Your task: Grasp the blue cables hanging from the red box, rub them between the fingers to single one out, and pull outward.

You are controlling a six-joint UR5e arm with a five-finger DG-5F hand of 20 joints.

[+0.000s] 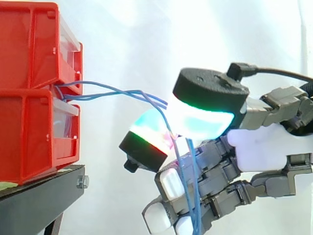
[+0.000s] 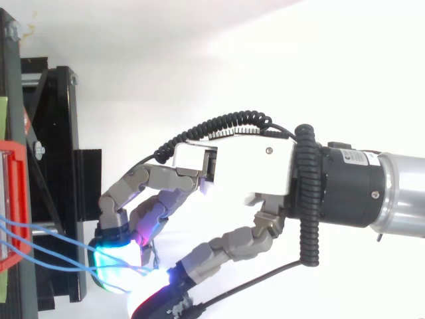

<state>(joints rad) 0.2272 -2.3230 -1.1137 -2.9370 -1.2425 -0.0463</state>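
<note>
Thin blue cables (image 1: 112,90) run from the gap between the stacked red boxes (image 1: 34,88) rightward to my hand (image 1: 254,142), then drop down past its lower fingers (image 1: 195,171). Two glowing fingertip pads (image 1: 205,117) stand a little apart near the cables where they bend, not yet pinching them. From above, the cables (image 2: 53,256) stretch from the red box edge (image 2: 13,199) to the cyan-lit pads (image 2: 119,259), and the hand (image 2: 232,166) reaches in from the right. How many cables sit between the pads I cannot tell.
The red boxes rest on a black stand (image 1: 44,196) at the left. Seen from above, the stand's black frame (image 2: 56,133) lies left of the fingers. A white curtain fills the background.
</note>
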